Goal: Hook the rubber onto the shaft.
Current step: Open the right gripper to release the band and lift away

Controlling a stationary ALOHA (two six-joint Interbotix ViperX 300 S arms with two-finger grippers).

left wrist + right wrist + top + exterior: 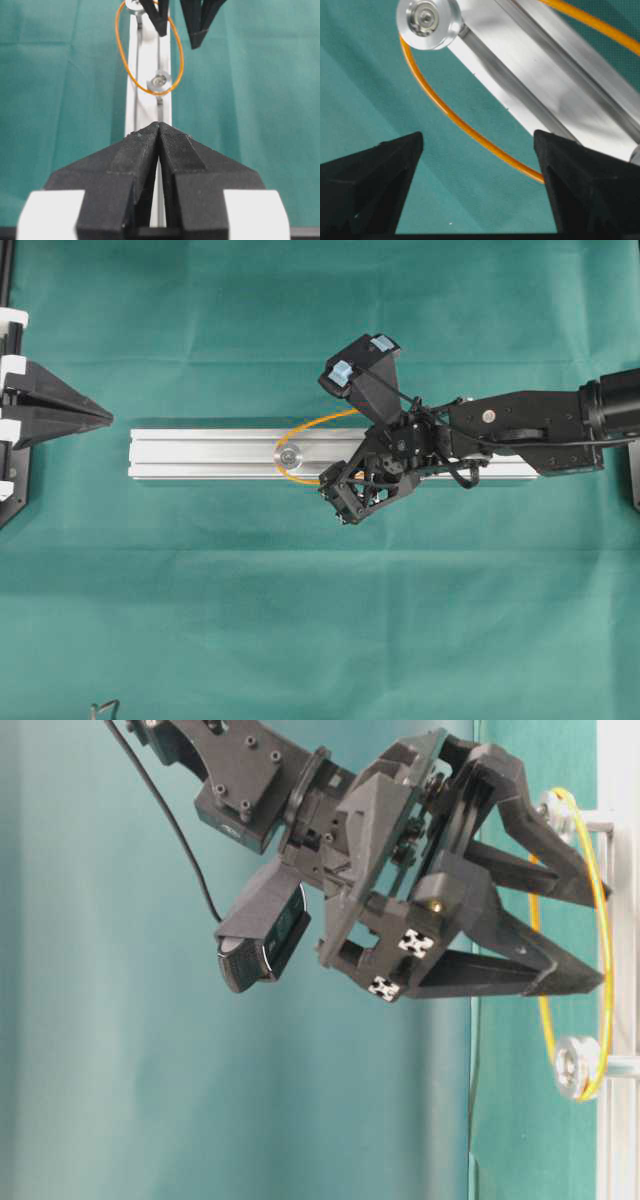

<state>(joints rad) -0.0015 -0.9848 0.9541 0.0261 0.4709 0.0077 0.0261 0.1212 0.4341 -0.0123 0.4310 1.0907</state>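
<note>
Looping around two silver shafts (pixel 160 81) on the rail (pixel 210 455), the rubber (pixel 121 55) lies free; right gripper (pixel 479 145) spread above it, left gripper (pixel 159 131) pressed together.

No words, brand names or numbers can be read anywhere here. The only signs are two small white square tags with black cross-like patterns (pixel 402 965) on the right gripper (pixel 590 935), at centre right of the table-level view, and they spell nothing.
</note>
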